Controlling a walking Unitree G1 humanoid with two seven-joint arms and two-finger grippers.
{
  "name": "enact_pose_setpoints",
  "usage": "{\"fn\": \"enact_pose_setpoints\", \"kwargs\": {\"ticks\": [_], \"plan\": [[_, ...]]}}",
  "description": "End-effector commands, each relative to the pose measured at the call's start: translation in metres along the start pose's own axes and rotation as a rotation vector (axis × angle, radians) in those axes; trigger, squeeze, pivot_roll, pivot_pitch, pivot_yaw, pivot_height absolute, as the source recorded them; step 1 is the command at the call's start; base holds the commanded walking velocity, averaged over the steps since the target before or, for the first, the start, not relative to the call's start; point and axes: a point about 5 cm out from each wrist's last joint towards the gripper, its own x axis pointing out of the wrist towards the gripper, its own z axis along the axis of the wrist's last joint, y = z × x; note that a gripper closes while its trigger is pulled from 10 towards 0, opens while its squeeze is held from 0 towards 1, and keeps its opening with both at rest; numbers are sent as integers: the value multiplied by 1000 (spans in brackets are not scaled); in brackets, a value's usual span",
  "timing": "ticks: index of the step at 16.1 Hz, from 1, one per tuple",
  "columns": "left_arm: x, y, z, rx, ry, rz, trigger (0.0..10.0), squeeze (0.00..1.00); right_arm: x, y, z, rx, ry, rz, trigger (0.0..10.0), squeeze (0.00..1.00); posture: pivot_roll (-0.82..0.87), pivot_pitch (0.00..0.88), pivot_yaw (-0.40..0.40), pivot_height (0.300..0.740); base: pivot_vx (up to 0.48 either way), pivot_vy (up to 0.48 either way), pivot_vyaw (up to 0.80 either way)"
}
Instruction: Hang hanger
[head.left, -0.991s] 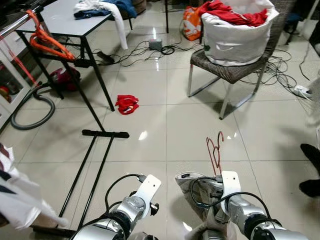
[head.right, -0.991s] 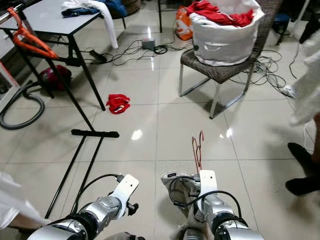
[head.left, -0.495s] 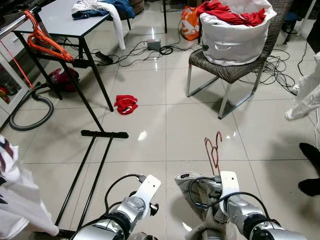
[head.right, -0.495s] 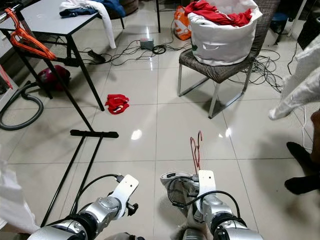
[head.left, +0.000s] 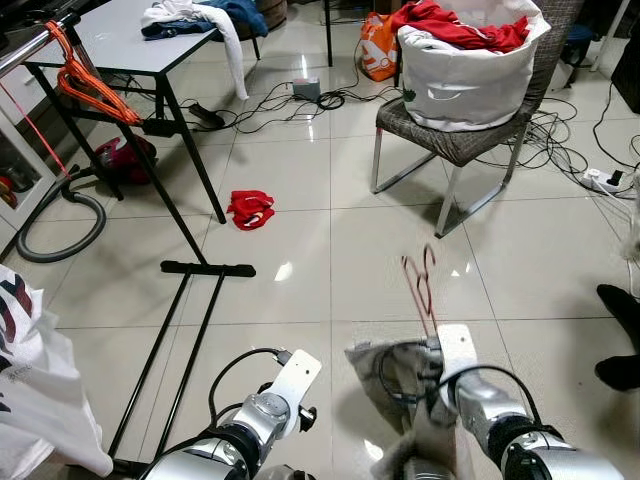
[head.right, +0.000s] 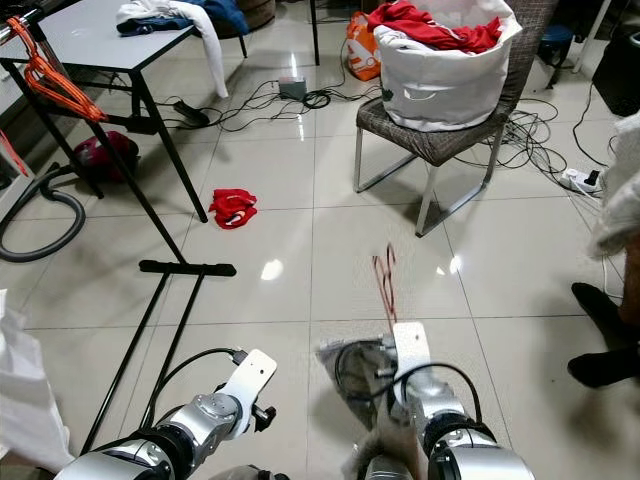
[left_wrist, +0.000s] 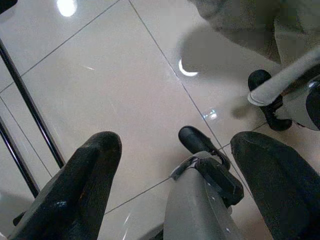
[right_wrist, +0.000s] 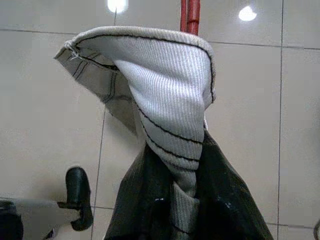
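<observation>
Whole head view has slid a bit over the last second, so that's camera motion, not the room: floor (head.left: 300, 250), black rack frame (head.left: 195, 290) with its upper rail (head.left: 35, 45) at far left, grey tabletop (head.left: 130, 40) and chair (head.left: 450, 150) with the white laundry basket (head.left: 470, 60) hold the same layout. Orange hangers (head.left: 85, 85) are already on that rail, so I read it as the target, and it's well apart from the load, off to the robot's left. Real change is at the right arm: the red hanger (head.left: 420, 285) stood near upright a second ago and now tilts toward the robot's left and is motion-blurred, and the garment (head.left: 390, 370) draped on it is smeared too, so the arm is swinging or lifting the load. Right gripper (right_wrist: 185, 210) is clenched on the ribbed knit garment (right_wrist: 165, 95) where it wraps the hanger, with the red hanger stem (right_wrist: 190, 12) sticking out past the fabric. Left gripper (left_wrist: 175, 165) is spread wide with nothing in it, pointing down at the floor tiles, same low pose as before. My read: carry phase, hang not yet started; needs a turn toward the rail first. Risk is the garment sliding off during the swing.
</observation>
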Motion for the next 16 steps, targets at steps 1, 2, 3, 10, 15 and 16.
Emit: {"fn": "enact_pose_setpoints", "kwargs": {"ticks": [1,2,3,10,15,16], "plan": [[0,2,-3,19,16,11,10000,0,1,7,17,-12,-71,26,10000,0,-183,0,136,740,0,0,0],[0,2,-3,23,16,10,10000,0,1,8,20,-22,-83,35,10000,0,-187,0,137,740,0,0,0],[0,1,-3,25,16,10,10000,0,0,7,24,-47,-100,49,10000,0,-192,0,138,740,0,0,0],[-2,9,16,64,-172,104,10000,0,-22,-43,79,-483,-283,253,10000,0,-216,0,161,740,0,0,0],[-4,13,22,198,-200,141,10000,0,-52,-57,116,-756,-428,299,10000,0,-229,0,179,740,0,0,0],[-5,13,29,378,-234,145,10000,0,-63,-60,119,-823,-442,345,10000,0,-231,0,183,740,0,0,0]]}}
